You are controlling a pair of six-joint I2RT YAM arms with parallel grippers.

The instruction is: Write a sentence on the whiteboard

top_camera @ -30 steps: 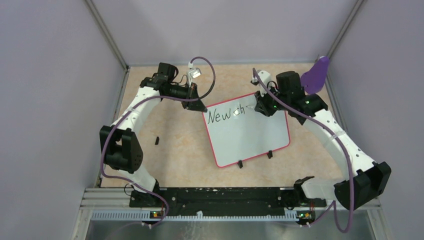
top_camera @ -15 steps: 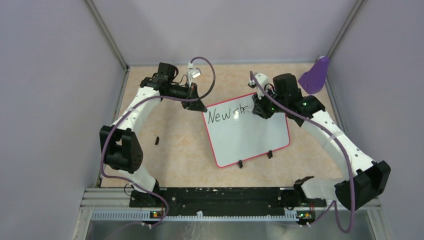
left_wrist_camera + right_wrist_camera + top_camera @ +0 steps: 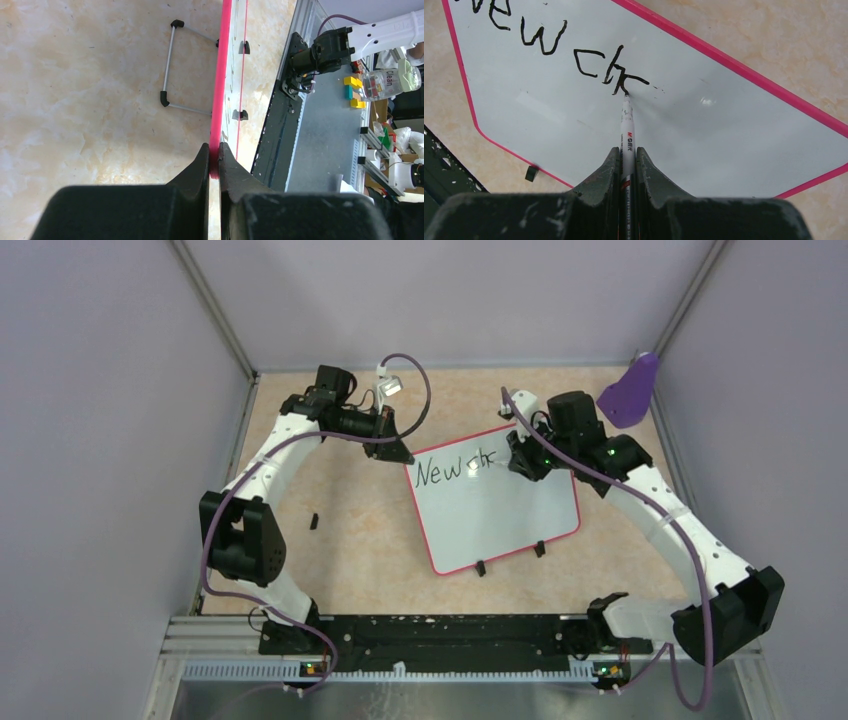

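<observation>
Top external: whiteboard (image 3: 500, 515) long axis left-right, right end tilted away. Wrist views add: left gripper (image 3: 214, 150) pinching it, right gripper (image 3: 626, 152) clamping marker (image 3: 626, 120) on sentence (image 3: 544, 50).

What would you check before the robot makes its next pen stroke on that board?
1. Left end effector clamps the whiteboard by its rim: ok.
2. Right end effector grips the marker: ok.
3. Marker tip touches the board: ok.
4. The sentence is finished: not ok, only "New ch" shows.
5. Bare board lies beyond the last letter: ok.
6. Ink left in the marker: cannot tell.
</observation>
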